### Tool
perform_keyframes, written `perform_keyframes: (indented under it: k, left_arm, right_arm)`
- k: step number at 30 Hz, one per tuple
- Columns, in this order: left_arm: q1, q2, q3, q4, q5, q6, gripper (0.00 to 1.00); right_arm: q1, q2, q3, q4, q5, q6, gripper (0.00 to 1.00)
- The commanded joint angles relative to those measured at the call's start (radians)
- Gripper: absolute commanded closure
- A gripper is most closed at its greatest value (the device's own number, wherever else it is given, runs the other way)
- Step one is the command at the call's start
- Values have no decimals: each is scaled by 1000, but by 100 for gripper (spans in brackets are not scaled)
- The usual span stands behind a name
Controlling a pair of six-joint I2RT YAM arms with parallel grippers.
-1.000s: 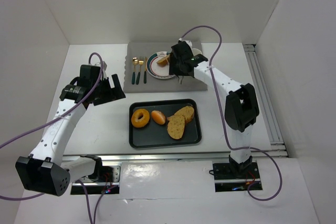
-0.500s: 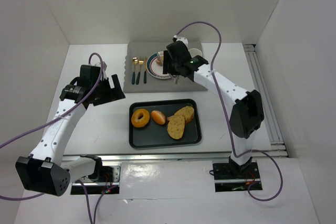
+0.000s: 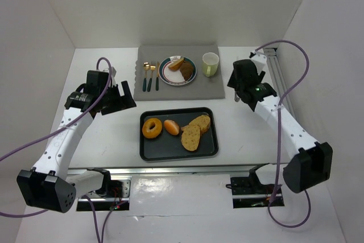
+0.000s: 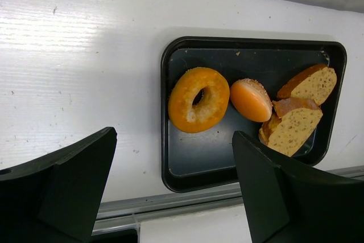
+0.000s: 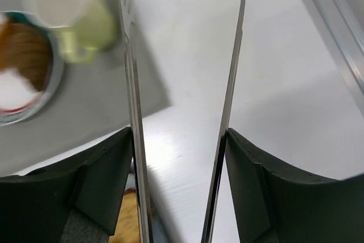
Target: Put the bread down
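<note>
From above, the white bench carries a grey, soft-looking mat at its far side. On the mat lie gold cutlery with dark handles, a round plate with a coloured rim, and a pale green cup. The plate holds the bread: one light piece and one dark brown piece, side by side. Nearer to the arms stands a black rectangular tray with rounded corners. In it are a ring-shaped bagel, a small smooth bun and two seeded slices, one partly over the other. The left gripper hangs left of the tray. The right gripper is over bare bench to the right of the mat, near the metal rail.

In the left wrist view, the broad black fingers are spread wide, with nothing between them. Below them the tray floor looks smooth and a little glossy. The bagel has a golden crust and a paler, rough inner face. The bun is orange and shiny, and the slices show a brown crust around a speckled crumb.

In the right wrist view, the black fingers hold metal tongs, whose two thin, flat arms stand apart and hold nothing. Behind them, blurred, the cup sits on the mat just beside the plate — the dark brown piece shows there.
</note>
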Motion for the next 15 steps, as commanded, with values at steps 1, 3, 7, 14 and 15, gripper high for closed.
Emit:
perform_keyframes:
  k: [1, 3, 7, 14, 15]
  left_arm:
    - [-4, -1, 30, 28, 35, 22, 4]
    - [-4, 12, 30, 28, 49, 33, 4]
    - [-4, 12, 39, 28, 49, 33, 4]
    - [-4, 12, 39, 19, 49, 23, 4]
    - [-4, 12, 39, 19, 49, 22, 4]
  right_arm:
    - [-92, 42, -82, 177, -11, 7, 29]
    - [-143, 124, -82, 261, -47, -19, 28]
    - [-189, 311, -47, 354, -67, -28, 28]
    - [-218, 493, -48, 465, -105, -38, 22]
    - [-218, 502, -48, 465, -105, -38, 20]
